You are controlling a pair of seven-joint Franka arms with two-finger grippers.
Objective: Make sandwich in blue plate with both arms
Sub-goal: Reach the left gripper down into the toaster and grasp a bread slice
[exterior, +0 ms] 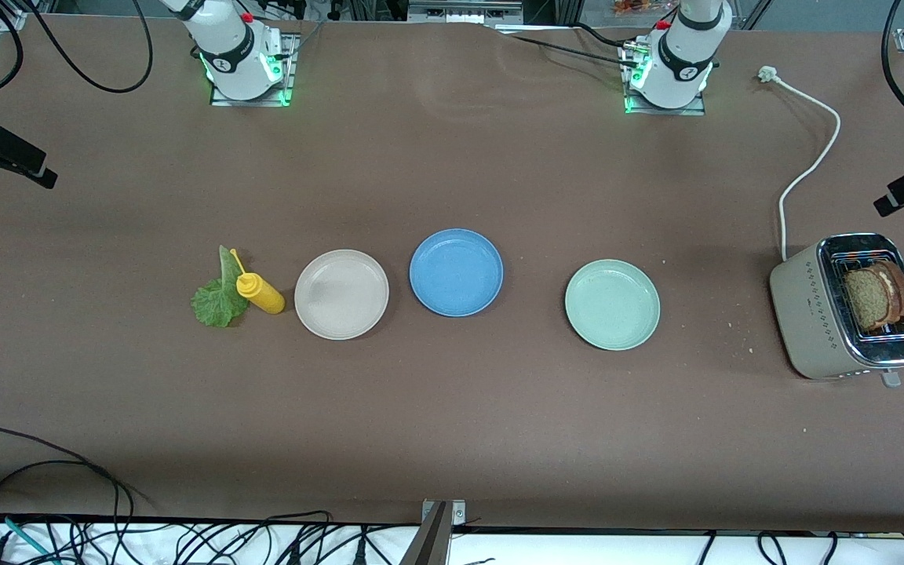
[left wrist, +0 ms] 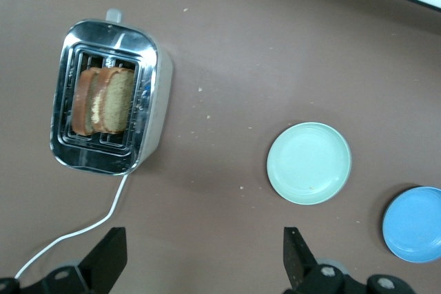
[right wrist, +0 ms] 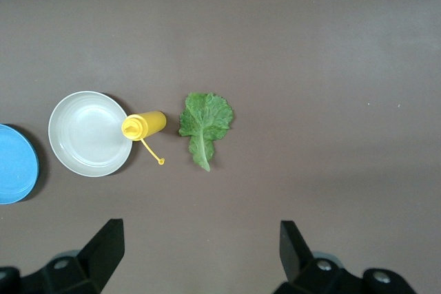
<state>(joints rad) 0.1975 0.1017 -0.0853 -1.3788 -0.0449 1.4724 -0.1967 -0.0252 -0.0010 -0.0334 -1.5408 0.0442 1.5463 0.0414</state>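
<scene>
Brown tabletop carries three plates in a row: beige plate (exterior: 341, 294), blue plate (exterior: 456, 271) in the middle, mint-green plate (exterior: 612, 304). Left gripper (left wrist: 200, 263) hangs spread wide and empty over bare table near the toaster (exterior: 851, 308), which holds two bread slices (exterior: 879, 295). Right gripper (right wrist: 200, 259) hangs equally spread, empty, above one lettuce leaf (exterior: 218, 296) lying against one yellow squeeze bottle (exterior: 260, 292).

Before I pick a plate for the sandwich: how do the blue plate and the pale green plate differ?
The blue plate is medium blue; the pale green plate is mint. The blue plate lies farther from the front camera, beside the beige plate; the green one lies toward the toaster. Both are round, shallow, rimmed and empty.
</scene>
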